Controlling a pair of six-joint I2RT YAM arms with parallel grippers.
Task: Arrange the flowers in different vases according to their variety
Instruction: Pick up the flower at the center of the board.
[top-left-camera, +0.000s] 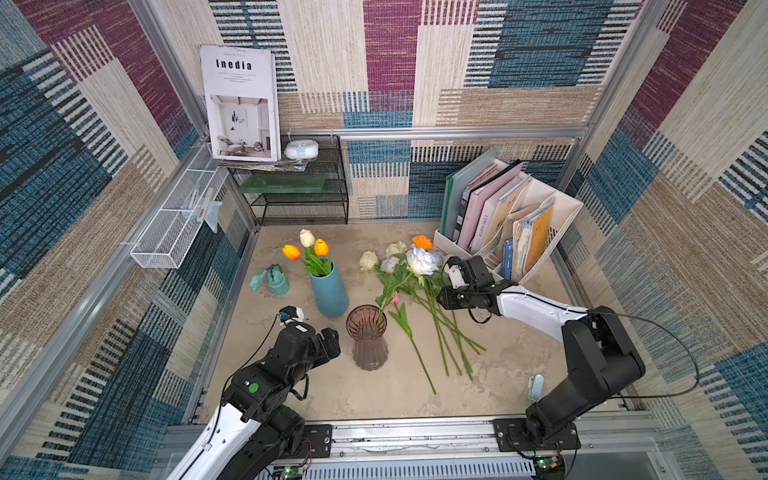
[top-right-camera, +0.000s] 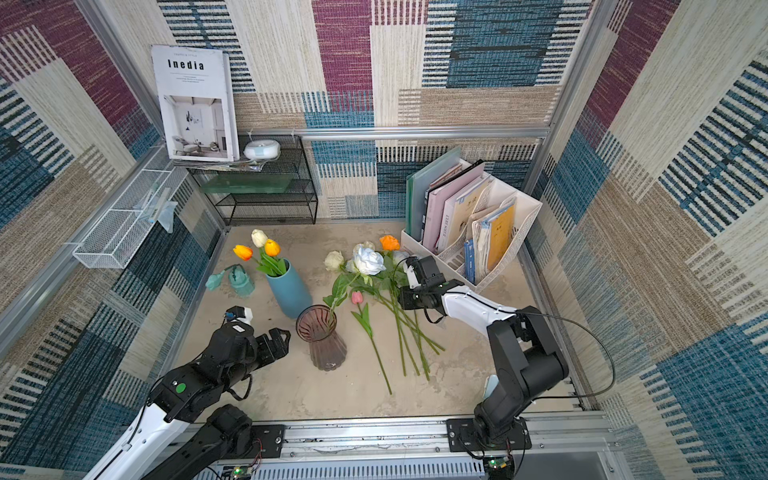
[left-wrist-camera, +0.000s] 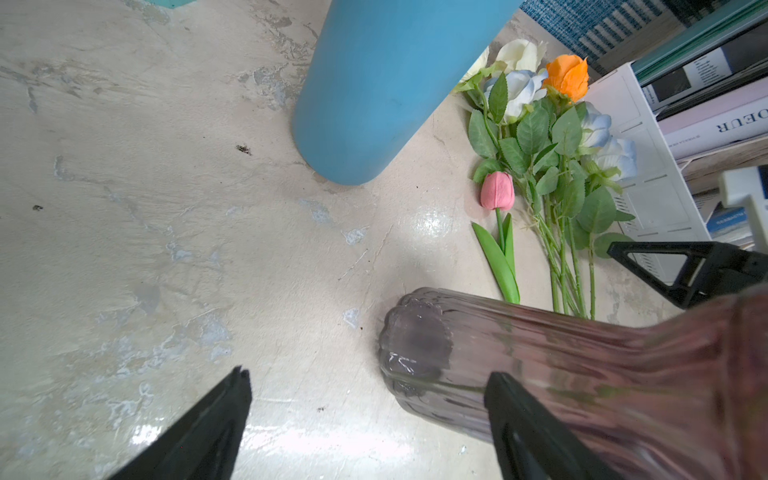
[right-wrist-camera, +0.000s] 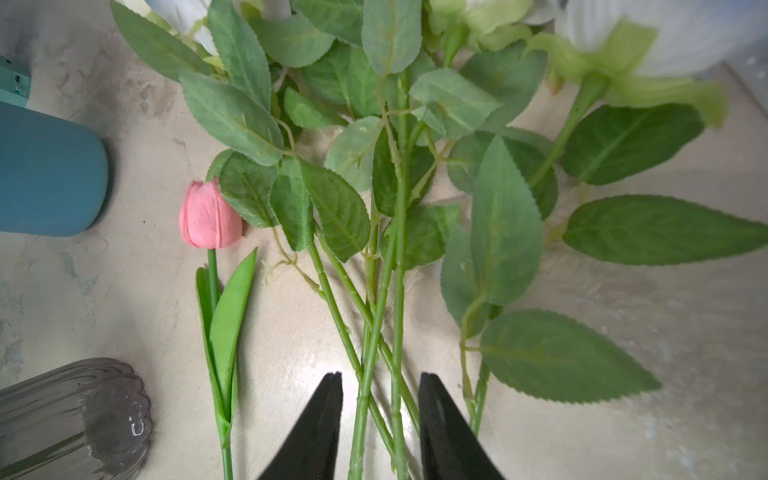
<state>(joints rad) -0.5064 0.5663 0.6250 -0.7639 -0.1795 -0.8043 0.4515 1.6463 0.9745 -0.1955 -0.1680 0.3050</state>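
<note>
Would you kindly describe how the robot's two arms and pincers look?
Both arms pair black joints with white shells. The left arm bears a green round sticker; a thin black cable loops from the right arm. Left pincer and right pincer have black, tapered fingers.

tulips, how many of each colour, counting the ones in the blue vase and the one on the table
white tulip: 1
orange to yellow tulips: 2
pink tulip: 1
total: 4
</note>
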